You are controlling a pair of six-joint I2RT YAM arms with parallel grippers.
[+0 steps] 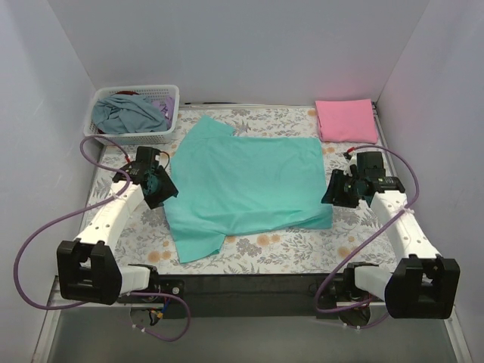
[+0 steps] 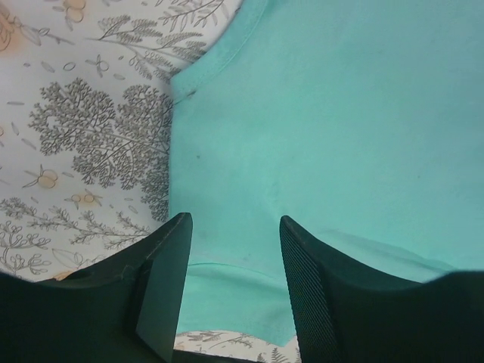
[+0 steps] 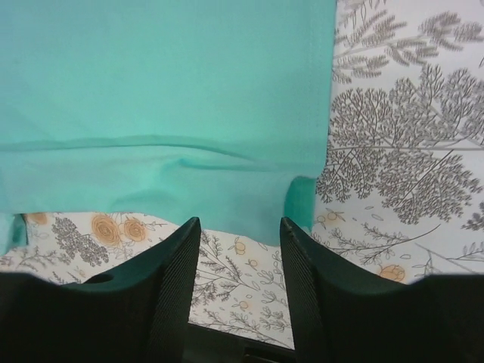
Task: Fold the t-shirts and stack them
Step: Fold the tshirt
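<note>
Since the teal t-shirt (image 1: 246,185) lies spread mid-table, seemingly not yet folded, we see from above the left gripper (image 1: 161,189) at its left edge and the right gripper (image 1: 334,192) at its right, probably placed for the first fold. The pink t-shirt (image 1: 345,119) waits folded in the far right corner. The left wrist view adds that those jaws stand partly open over teal cloth, pinching nothing. The right wrist view shows jaws likewise parted and empty, with the layered hem just ahead.

Spread t-shirt (image 1: 246,185) lies centred; basket (image 1: 134,138) far left, folded t-shirt (image 1: 345,119) far right.
</note>
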